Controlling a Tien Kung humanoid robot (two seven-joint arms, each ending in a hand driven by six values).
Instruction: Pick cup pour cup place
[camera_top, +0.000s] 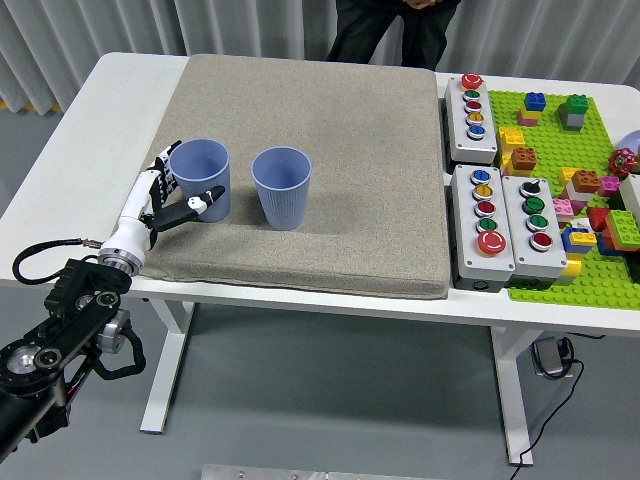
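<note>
A white table (70, 150) on white legs stands on grey floor (330, 400) before pale pleated curtains (90, 30).

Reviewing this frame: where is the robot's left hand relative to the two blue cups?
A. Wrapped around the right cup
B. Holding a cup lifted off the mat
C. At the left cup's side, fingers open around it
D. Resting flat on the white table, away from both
C: the left hand sits against the left blue cup, fingers spread on either side, while the cup stands on the grey mat and the right blue cup is untouched.
</note>
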